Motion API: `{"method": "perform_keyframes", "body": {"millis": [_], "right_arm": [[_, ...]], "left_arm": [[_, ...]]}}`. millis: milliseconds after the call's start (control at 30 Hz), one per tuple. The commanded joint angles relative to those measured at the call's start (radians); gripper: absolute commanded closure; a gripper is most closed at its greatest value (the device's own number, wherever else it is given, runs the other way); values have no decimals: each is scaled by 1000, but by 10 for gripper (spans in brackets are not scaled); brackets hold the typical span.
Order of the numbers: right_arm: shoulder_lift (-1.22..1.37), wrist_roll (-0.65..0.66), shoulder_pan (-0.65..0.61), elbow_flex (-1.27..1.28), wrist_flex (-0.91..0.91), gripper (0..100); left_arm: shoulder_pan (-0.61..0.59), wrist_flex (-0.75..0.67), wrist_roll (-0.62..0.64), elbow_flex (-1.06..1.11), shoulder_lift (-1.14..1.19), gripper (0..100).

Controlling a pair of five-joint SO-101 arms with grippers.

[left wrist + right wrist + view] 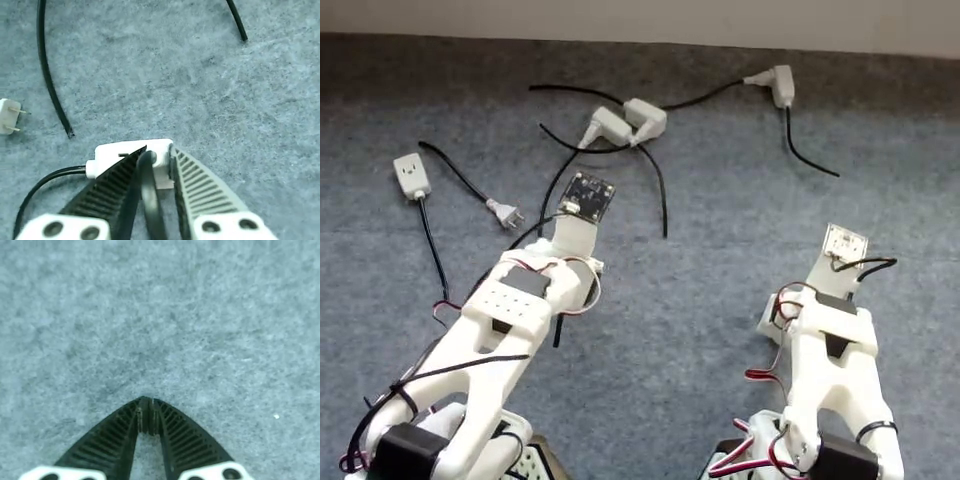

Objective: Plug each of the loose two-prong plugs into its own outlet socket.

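In the left wrist view my left gripper (pixel 159 147) is opening over a white connector block (pixel 120 157), and a black cable (pixel 150 200) loops between its fingers. A loose white two-prong plug (pixel 9 116) lies off to one side of it. From above, a white outlet socket (pixel 410 175) lies at the far left and a white two-prong plug (pixel 505 212) near it. Two white connectors (pixel 628 120) lie together at the back and another white one (pixel 780 85) at the back right. My right gripper (pixel 148 402) is shut and empty over bare carpet.
Grey carpet (pixel 720 220) covers the table. Loose black cables (pixel 660 190) curve across the back and left of it. The left arm's wrist board (pixel 584 198) hides its fingers from above. The right arm (pixel 835 330) stands at the front right, away from the cables.
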Motion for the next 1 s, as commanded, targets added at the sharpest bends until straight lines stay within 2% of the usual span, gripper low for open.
{"method": "perform_keyframes", "body": {"millis": [0, 233, 333, 500, 700, 767, 867, 967], "right_arm": [[5, 0, -30, 1, -44, 992], [5, 0, -33, 1, -44, 992], [5, 0, -35, 1, -44, 992], [5, -3, -35, -4, -44, 992], [5, -2, -38, -5, -39, 989], [2, 0, -48, -8, -38, 952], [-5, 15, -97, -28, -36, 842], [4, 133, -197, -85, -8, 756]], "left_arm": [[-74, -8, 35, -42, -5, 808], [-236, -5, 180, -225, -5, 701], [-280, 12, 190, -312, -5, 671], [-361, 183, 192, -570, -5, 670], [-532, 381, 192, -846, -2, 669], [-604, 431, 192, -869, -2, 668], [-700, 519, 192, -865, 5, 667], [-791, 585, 192, -789, 5, 667]]}}
